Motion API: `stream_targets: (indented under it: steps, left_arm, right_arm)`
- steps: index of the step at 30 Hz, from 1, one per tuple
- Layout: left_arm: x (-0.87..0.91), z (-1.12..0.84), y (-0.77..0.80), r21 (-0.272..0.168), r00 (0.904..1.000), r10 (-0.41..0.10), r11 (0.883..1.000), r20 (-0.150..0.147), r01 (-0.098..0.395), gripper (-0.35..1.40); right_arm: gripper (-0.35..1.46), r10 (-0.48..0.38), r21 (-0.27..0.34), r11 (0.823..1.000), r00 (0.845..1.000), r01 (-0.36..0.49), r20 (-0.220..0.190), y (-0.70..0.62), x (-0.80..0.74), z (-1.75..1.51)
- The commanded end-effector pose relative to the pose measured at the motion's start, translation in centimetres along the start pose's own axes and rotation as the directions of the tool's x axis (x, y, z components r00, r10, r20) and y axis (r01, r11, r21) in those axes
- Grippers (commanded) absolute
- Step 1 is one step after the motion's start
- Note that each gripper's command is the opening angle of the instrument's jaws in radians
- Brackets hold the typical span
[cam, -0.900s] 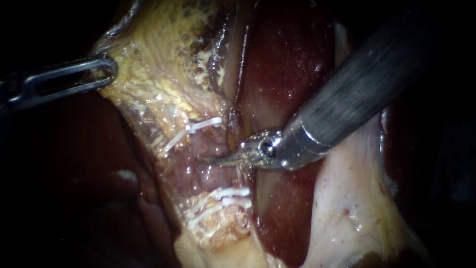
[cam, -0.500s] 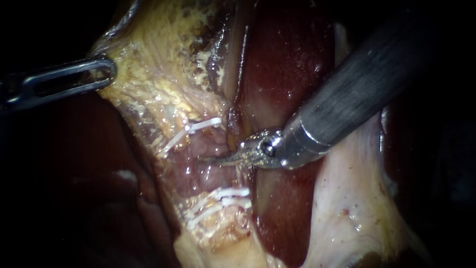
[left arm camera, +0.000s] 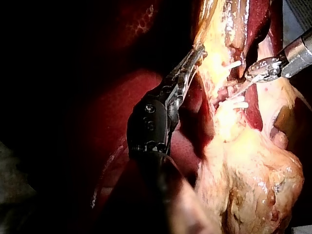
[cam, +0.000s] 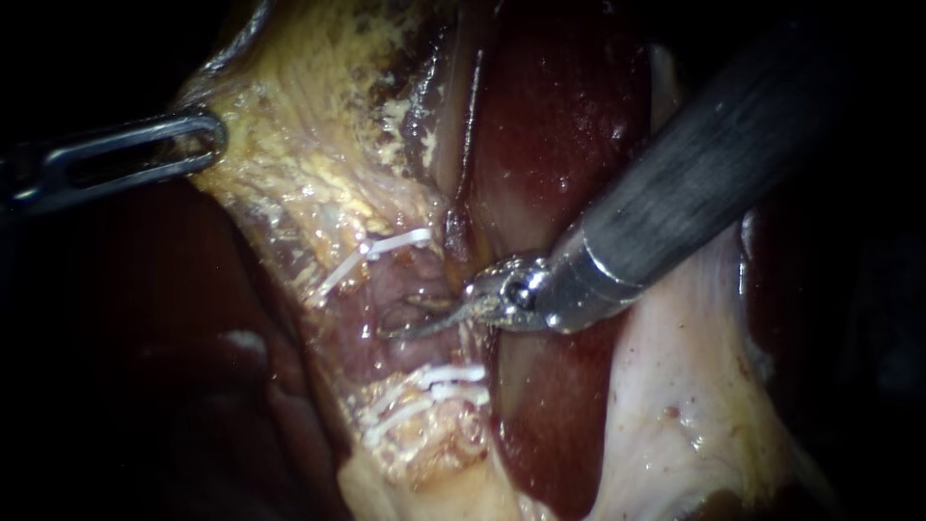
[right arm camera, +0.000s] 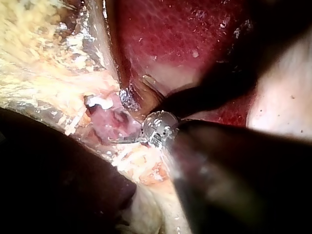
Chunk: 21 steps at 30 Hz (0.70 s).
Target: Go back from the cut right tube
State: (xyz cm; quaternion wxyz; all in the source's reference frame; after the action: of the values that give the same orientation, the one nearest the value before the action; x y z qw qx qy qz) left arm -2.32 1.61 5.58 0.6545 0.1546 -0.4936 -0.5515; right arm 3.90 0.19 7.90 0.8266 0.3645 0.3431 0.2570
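Clipped tube (cam: 400, 294) lay just left of the frame's centre in the endoscope view, a pink, wet, ragged stretch between one white clip (cam: 391, 244) above it and a pair of white clips (cam: 439, 378) below.

Nearest the camera, the right instrument (cam: 405, 316) entered from the upper right, its thick grey shaft filling that corner. Its two thin blades stood slightly apart, tips lying in the pink tissue between the clips and gripping nothing that could be made out.

The risk, as judged from this, sat at those tips. Parted blades drawn out along the tube rather than straight back along the shaft could nick the stump or snag a clip and loosen it. A sideways swing of the shaft could scrape the dark red liver (cam: 559, 125) beside it.

The tube's surface looked torn and glistening, with a dark opening at the blades. Whether it was parted right through could not be told.

Farther off, at the left edge, the left instrument (cam: 207, 140) had its slotted jaws clamped on the edge of the yellow fatty tissue (cam: 309, 164), holding that sheet taut. If this hold slipped while the blades were in place, the tube would shift against them.
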Motion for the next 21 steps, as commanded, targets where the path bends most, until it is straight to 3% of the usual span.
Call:
stream_targets:
  steps: [1, 4, 7, 9, 12, 16, 21]
  left_arm:
    - [0.0, 0.0, 0.0, 0.0, 1.0, 0.0, 1.0, 0.0, 0.0, -0.35]
    - [0.0, -0.01, 0.01, 0.0, 1.0, 0.0, 1.0, 0.0, 0.0, -0.35]
    - [0.01, 0.0, 0.01, 0.0, 1.0, 0.0, 1.0, 0.0, 0.0, -0.35]
    - [0.01, 0.0, 0.01, 0.0, 1.0, 0.001, 1.0, 0.0, -0.001, -0.35]
    - [0.01, 0.0, 0.02, 0.0, 1.0, 0.001, 1.0, 0.0, -0.001, -0.35]
    - [0.03, 0.01, 0.01, -0.001, 1.0, 0.001, 1.0, 0.001, -0.001, -0.35]
    - [0.04, 0.02, 0.0, -0.002, 1.0, 0.002, 1.0, 0.002, -0.002, -0.35]
  right_arm:
    - [1.16, -0.041, -0.007, 0.999, 0.999, 0.041, -0.023, -0.03, -0.03, -0.05]
    - [1.24, -0.157, 0.003, 0.988, 0.985, 0.157, -0.073, -0.09, -0.1, -0.17]
    - [1.28, -0.32, -0.008, 0.947, 0.94, 0.322, -0.118, -0.15, -0.2, -0.33]
    - [1.36, -0.41, -0.065, 0.912, 0.904, 0.404, -0.121, -0.16, -0.26, -0.46]
    - [1.43, -0.482, -0.122, 0.875, 0.868, 0.469, -0.121, -0.13, -0.31, -0.7]
    - [1.43, -0.512, -0.161, 0.857, 0.845, 0.49, -0.154, -0.07, -0.31, -1.06]
    - [1.43, -0.521, -0.196, 0.85, 0.835, 0.489, -0.175, -0.1, -0.26, -1.51]
